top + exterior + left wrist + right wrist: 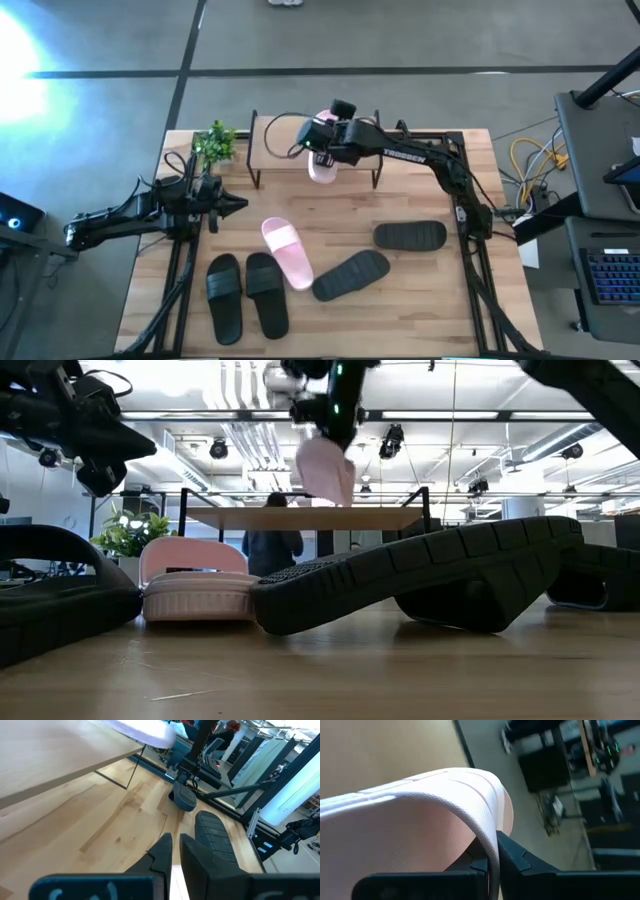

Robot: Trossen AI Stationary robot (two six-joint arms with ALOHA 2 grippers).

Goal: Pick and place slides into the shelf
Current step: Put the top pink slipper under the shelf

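A light pink slide [322, 168] is held above the front edge of the shelf [275, 150] by the right gripper [322, 150], whose fingers are pinched on the sandal's broad strap; in the low view the sandal [325, 468] hangs tilted just over the shelf's wooden top board [300, 518]. The second pink slide [287, 252] lies on the table [420, 290] near the middle. Just to its right a black slide [351, 275] is seen lying at a slant, and another black slide [410, 236] lies farther right. A black pair [247, 293] is laid side by side toward the front left. A small green plant [214, 142] stands at the shelf's left end. The left gripper [232, 205] is held over the table's left side, close to the shelf's front left corner, its fingers [162, 851] nearly together and holding nothing. White lettering is seen on the right arm [410, 156], and it reads TROSSEN. A person [272, 542] is seen beyond the shelf in the low view.
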